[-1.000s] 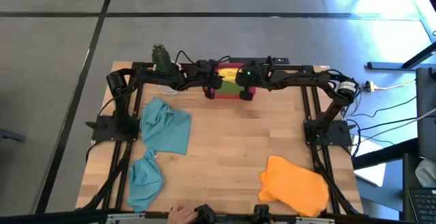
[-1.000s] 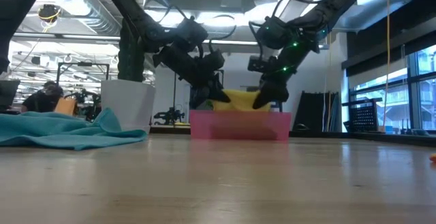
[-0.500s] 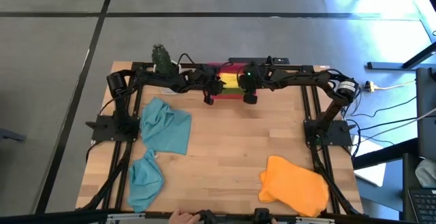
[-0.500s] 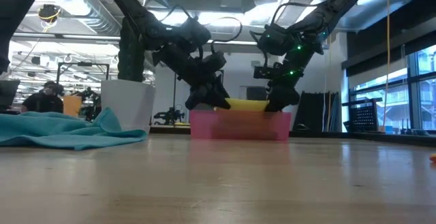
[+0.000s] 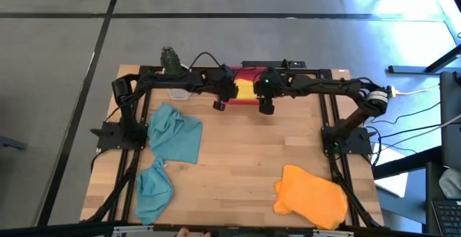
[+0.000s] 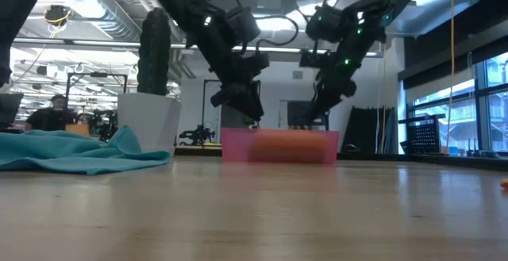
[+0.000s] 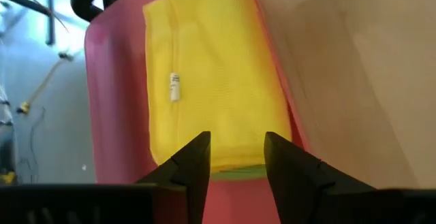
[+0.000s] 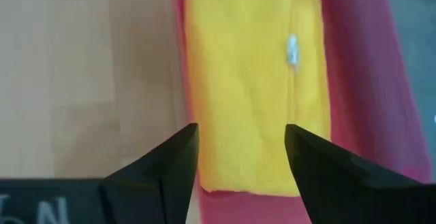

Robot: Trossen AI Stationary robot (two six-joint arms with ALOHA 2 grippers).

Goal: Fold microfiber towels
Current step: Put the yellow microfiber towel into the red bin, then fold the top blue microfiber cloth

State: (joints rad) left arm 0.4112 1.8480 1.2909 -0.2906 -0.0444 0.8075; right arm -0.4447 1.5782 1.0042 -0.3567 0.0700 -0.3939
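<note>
A folded yellow towel [image 7: 211,81] lies flat in the red tray [image 5: 245,69] at the table's far edge. A lime green edge [image 7: 238,173] shows under its left end. My left gripper [image 7: 235,139] and my right gripper [image 8: 240,129] both stand open, raised over the tray's left and right ends. They slant down toward the yellow towel [image 8: 252,81] and hold nothing. Two teal towels [image 5: 175,132] [image 5: 153,189] lie crumpled on the table's left side. An orange towel [image 5: 311,196] lies crumpled at the near right.
A cactus in a white pot [image 5: 171,63] stands at the far left, beside the tray. Bare wood [image 5: 252,150] lies between the tray and the near edge. The black frame rails [image 5: 137,143] run along both sides of the table.
Both grippers have let go of the yellow towel and drawn back toward the table's near edge. The towel, held bunched above the tray's rim a second ago, now lies flat inside the tray.
</note>
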